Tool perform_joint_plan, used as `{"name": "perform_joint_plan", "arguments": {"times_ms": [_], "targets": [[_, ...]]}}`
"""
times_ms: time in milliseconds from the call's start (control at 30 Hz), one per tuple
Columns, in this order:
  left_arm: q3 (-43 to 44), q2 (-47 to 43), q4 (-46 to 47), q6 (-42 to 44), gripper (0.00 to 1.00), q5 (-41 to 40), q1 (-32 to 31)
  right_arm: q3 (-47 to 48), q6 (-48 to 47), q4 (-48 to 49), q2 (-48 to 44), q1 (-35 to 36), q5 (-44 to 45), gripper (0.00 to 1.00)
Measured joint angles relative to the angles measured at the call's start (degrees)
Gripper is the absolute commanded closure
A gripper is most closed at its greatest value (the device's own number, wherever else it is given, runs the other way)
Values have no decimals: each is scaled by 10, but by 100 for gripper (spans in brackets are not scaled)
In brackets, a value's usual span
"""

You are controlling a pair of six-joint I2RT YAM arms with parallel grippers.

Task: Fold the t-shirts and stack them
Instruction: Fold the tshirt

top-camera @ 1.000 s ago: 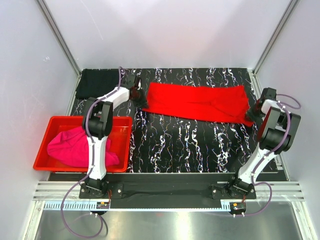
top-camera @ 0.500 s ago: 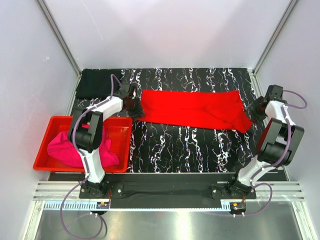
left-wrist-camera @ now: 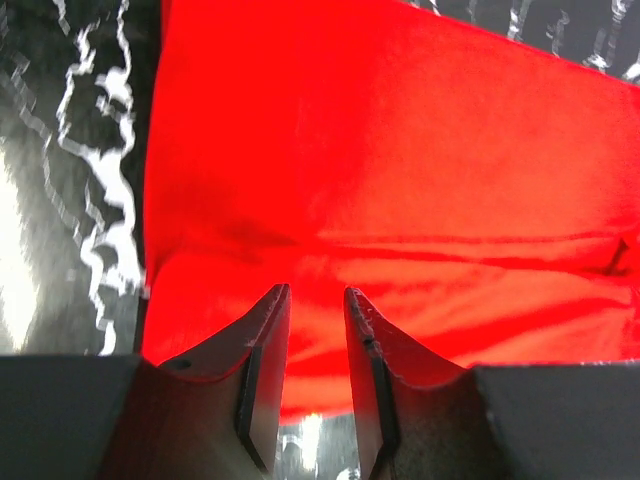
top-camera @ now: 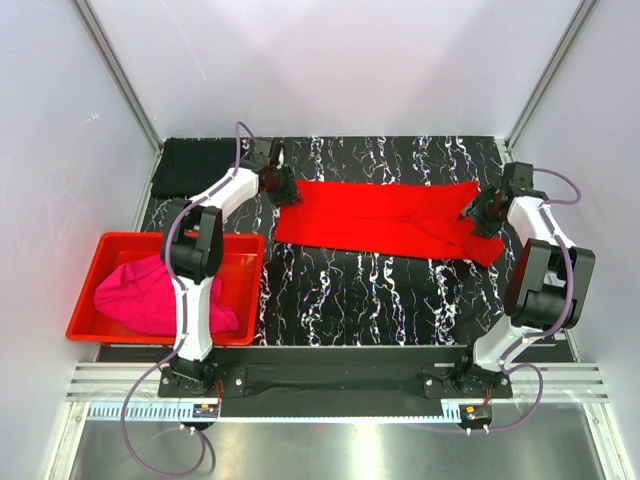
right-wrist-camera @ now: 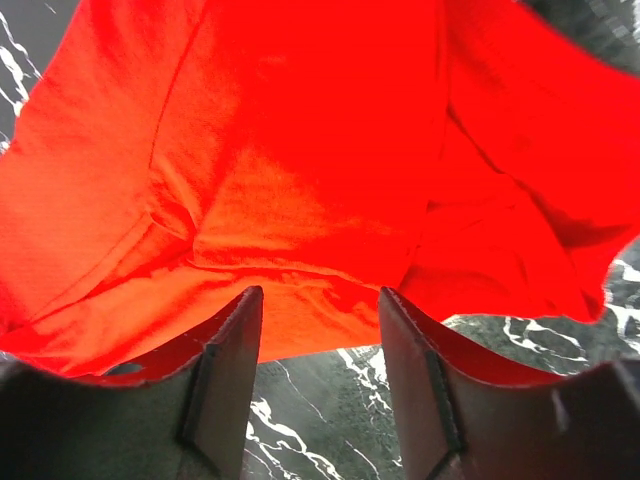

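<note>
The bright red t-shirt [top-camera: 385,215] lies across the far half of the table as a long folded strip. My left gripper [top-camera: 284,187] hangs at its left end, open by a narrow gap with nothing between the fingers; the left wrist view shows the gripper [left-wrist-camera: 317,292] just over the red cloth [left-wrist-camera: 400,150]. My right gripper [top-camera: 477,208] is at the strip's right end, open wider and empty [right-wrist-camera: 320,292], with the red cloth [right-wrist-camera: 280,150] beyond its tips. The black t-shirt [top-camera: 190,165] lies folded at the back left corner. The pink t-shirt [top-camera: 150,295] is bunched in the bin.
The red plastic bin [top-camera: 120,339] stands at the table's left near edge, beside the left arm. White walls and metal posts close in the black marbled table [top-camera: 380,290] on three sides.
Both grippers opened and let go of the red t-shirt's ends. The shirt now lies flatter. The left gripper moved toward the far side; the right gripper moved left over the shirt's end.
</note>
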Motion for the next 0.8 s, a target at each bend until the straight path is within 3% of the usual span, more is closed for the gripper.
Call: {"name": "perform_joint_plan", "arguments": {"times_ms": [367, 600, 800], "targets": [[39, 73, -16, 5, 64, 5, 12, 19, 28, 26, 61, 18, -14, 46], [20, 56, -7, 10, 61, 8, 14, 20, 43, 27, 73, 26, -8, 42], [1, 9, -6, 9, 62, 19, 8, 10, 43, 32, 73, 26, -3, 45]]}}
